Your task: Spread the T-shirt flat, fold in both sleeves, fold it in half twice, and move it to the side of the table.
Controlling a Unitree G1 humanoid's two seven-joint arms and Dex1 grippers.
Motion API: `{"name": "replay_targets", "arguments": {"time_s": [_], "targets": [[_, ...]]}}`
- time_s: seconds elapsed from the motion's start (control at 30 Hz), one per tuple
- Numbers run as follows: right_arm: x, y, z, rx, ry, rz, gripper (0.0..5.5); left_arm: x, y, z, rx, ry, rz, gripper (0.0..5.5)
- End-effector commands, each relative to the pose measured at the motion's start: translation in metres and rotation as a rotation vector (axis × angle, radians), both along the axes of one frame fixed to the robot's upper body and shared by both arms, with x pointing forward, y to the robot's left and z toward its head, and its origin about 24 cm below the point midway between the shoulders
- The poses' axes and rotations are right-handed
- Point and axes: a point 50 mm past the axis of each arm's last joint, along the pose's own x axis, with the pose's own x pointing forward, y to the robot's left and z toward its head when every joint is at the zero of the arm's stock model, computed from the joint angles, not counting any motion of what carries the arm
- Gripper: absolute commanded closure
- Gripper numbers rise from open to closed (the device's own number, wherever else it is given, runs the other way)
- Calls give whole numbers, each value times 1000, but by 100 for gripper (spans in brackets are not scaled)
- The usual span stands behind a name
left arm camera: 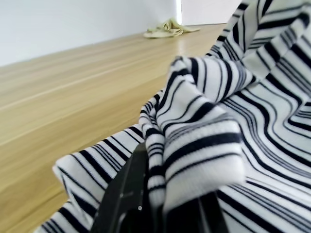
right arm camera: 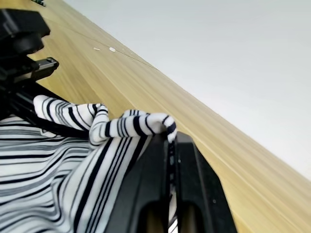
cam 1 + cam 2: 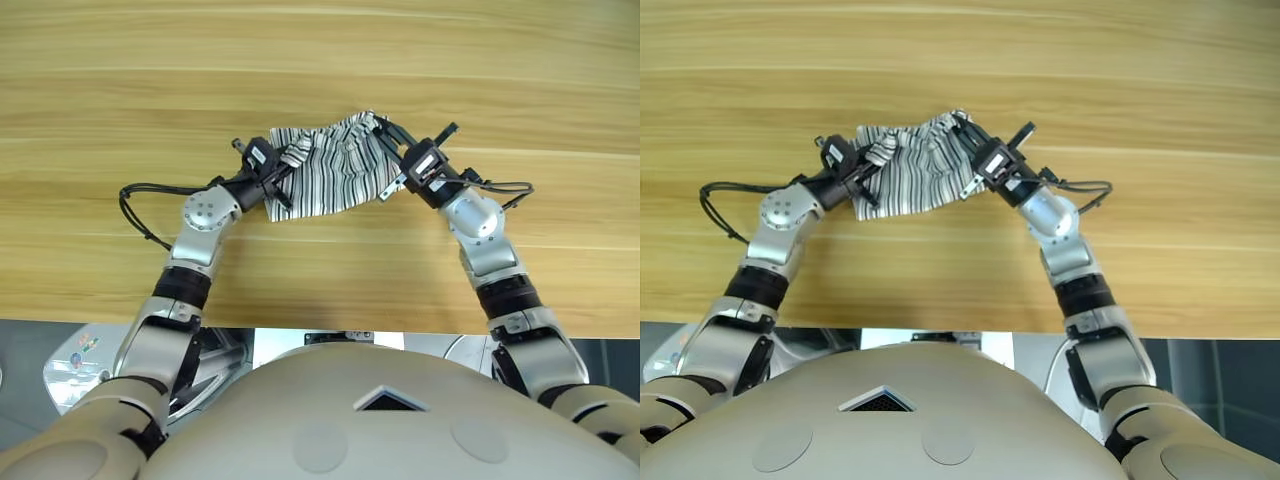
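A black-and-white striped T-shirt (image 3: 335,172) hangs bunched between my two grippers over the middle of the wooden table (image 3: 320,60). My left gripper (image 3: 283,163) is shut on its left edge; in the left wrist view a thick fold of striped cloth (image 1: 194,145) bulges over the black fingers (image 1: 124,194). My right gripper (image 3: 388,140) is shut on the upper right corner, and the right wrist view has a rolled hem (image 2: 131,124) pinched between its two black fingers (image 2: 150,179). The shirt's lower part sags toward the tabletop.
A small yellowish cloth (image 1: 170,28) lies far off along the table. The table's near edge (image 3: 320,325) runs beneath my arms. Bare wood stretches to both sides and beyond the shirt.
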Motion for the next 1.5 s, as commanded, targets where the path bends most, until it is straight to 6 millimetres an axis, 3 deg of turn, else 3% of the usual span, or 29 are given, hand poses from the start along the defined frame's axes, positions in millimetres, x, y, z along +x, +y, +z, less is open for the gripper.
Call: {"name": "replay_targets", "arguments": {"time_s": [0.03, 0.2, 0.33, 0.47, 0.6, 0.73, 0.9, 1.17, 1.33, 1.5], "targets": [[19, 2, -1, 0, 0, -90, 550, 8, 13, -2, -41, 36, 88, 450], [40, -10, -7, 2, 36, -259, 458, -2, 29, 8, -157, 6, 147, 376], [55, -8, -16, -30, 73, -390, 385, -8, 39, 16, -289, -6, 217, 309], [62, -3, -19, -16, 67, -496, 305, -11, 49, 5, -338, 48, 319, 236], [38, 6, -6, 80, -52, -409, 302, -29, 71, 0, -566, 48, 507, 178], [7, 30, 3, 82, -79, -254, 302, -38, 68, 6, -768, -27, 517, 113], [18, 45, -18, -7, 55, -269, 302, -32, 70, 11, -814, -46, 540, 14], [57, 61, -10, -9, 83, -314, 302, -30, 64, 8, -786, -30, 542, 14], [34, 123, -38, -150, 196, -71, 302, -22, 56, 9, -791, -28, 530, 14], [25, 130, -59, -216, 289, -75, 302, -19, 51, 7, -800, -18, 526, 14]]}}
